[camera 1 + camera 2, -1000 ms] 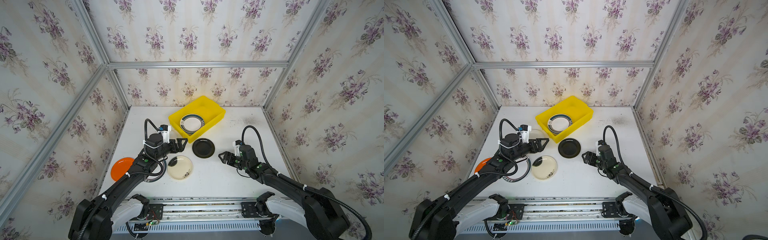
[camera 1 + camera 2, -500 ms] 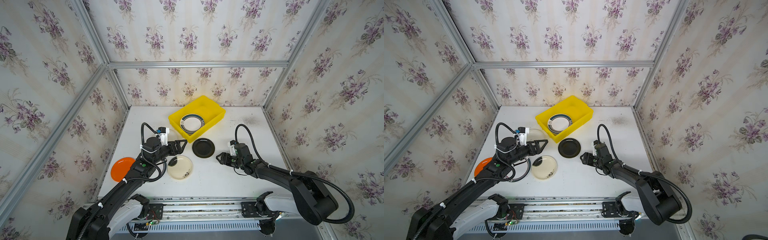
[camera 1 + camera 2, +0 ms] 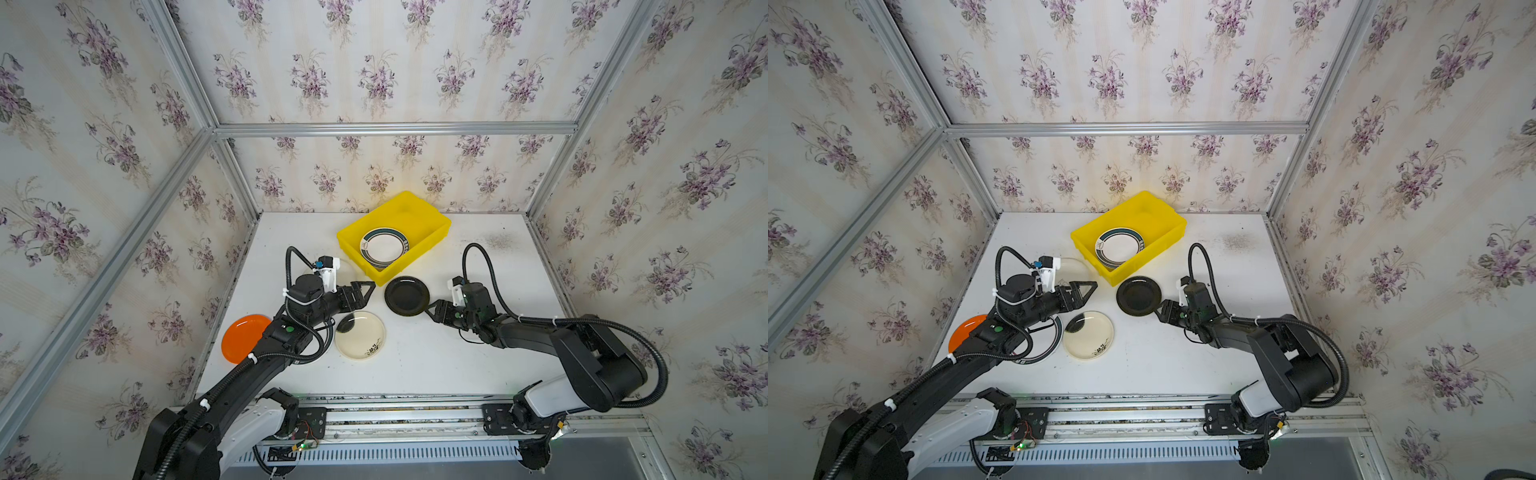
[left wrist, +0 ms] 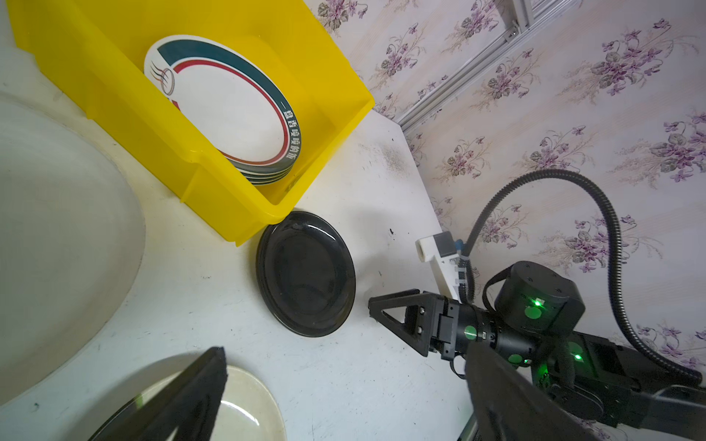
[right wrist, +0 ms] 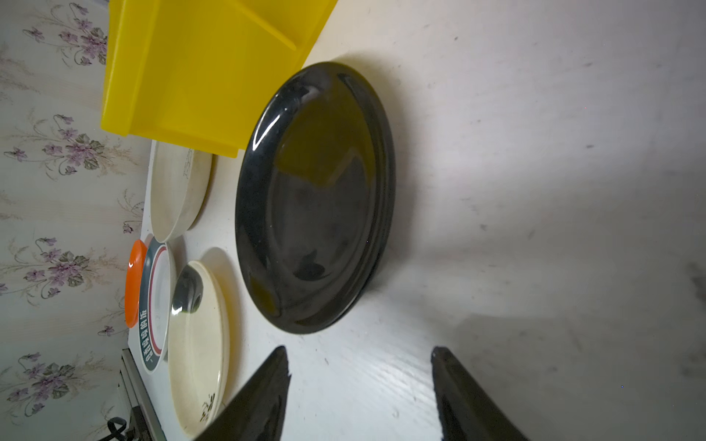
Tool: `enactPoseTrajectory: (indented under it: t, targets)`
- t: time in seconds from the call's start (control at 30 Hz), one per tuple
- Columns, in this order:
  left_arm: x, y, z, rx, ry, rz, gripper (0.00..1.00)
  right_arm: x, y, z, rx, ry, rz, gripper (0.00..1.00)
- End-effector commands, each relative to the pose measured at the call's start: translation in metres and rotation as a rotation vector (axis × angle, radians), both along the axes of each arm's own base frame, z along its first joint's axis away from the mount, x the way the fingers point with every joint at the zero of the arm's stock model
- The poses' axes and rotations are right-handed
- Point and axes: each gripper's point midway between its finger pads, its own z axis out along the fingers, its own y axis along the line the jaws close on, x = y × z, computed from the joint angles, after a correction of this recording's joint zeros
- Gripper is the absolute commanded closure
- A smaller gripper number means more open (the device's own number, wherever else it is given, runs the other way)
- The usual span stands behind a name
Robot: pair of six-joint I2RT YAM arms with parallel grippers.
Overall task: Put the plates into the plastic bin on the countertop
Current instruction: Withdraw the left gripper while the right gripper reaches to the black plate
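Right wrist view: the right gripper has its jaws apart with nothing between them. The black plate lies flat on the countertop just ahead of the fingertips. The step in hand looks to be the reach for this plate. The next move calls for one finger under the low near rim and the other over it, then a lift over the wall of the yellow bin just behind. The plate's far edge sits at the bin's corner; whether they touch I cannot tell.

In both top views the left gripper hangs wide open near the cream plate, holding nothing. The orange plate lies at the countertop's left edge.

The left wrist view shows more plainly than the top views that the green-rimmed plates in the bin form a stack several deep. A top view shows another green-rimmed plate mostly hidden under the left arm. The right wrist view gives a clear look at a white plate beside the bin.
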Motion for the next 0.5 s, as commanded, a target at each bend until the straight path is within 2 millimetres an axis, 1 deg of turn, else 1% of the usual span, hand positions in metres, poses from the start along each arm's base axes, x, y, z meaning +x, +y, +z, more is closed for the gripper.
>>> enactPoseTrajectory:
  t: [0.0, 0.13, 0.3, 0.4, 0.47]
  targets:
    - [-0.006, -0.006, -0.001, -0.024, 0.019, -0.041, 0.0, 0.021, 0.012, 0.012, 0.074, -0.066, -0.019, 0.43]
    - [-0.01, -0.004, -0.008, -0.01, 0.034, -0.037, 0.0, 0.03, 0.018, 0.0, 0.104, -0.05, -0.032, 0.48]
    - [-0.011, -0.002, -0.011, 0.007, 0.044, -0.037, 0.0, 0.039, 0.019, -0.007, 0.119, -0.054, -0.056, 0.55]
    - [-0.01, -0.003, -0.01, 0.014, 0.05, -0.043, 0.0, 0.043, 0.018, -0.012, 0.122, -0.048, -0.071, 0.62]
    - [-0.01, -0.004, -0.01, 0.019, 0.053, -0.047, 0.0, 0.046, 0.016, -0.014, 0.126, -0.047, -0.085, 0.68]
